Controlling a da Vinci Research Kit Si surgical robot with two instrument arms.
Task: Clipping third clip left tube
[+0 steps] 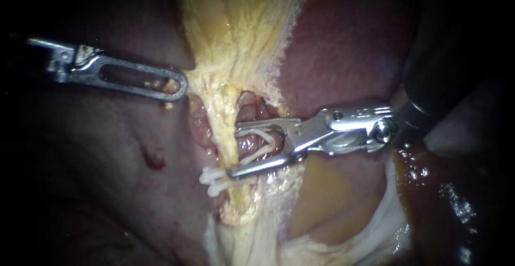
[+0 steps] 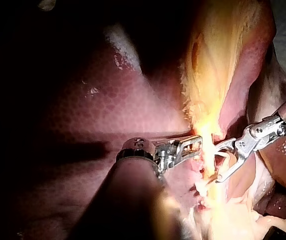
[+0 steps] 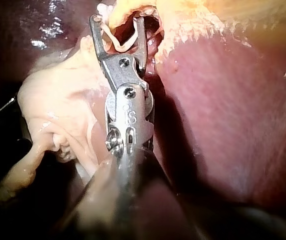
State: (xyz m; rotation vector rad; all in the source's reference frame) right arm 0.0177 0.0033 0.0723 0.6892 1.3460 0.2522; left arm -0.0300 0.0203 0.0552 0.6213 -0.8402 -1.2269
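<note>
Presumably the left tube [image 1: 229, 117] was soft, fragile. Our right instrument's [image 1: 235, 152] spread jaws, bearing a white clip [image 1: 268, 143], reached it twelve o'clock of two clips [image 1: 213, 182].

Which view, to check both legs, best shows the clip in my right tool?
Endoscope view: the clip lies side-on, both white legs clear inside the right tool. Right wrist view shows it foreshortened from behind; left wrist view, small amid glare.
</note>
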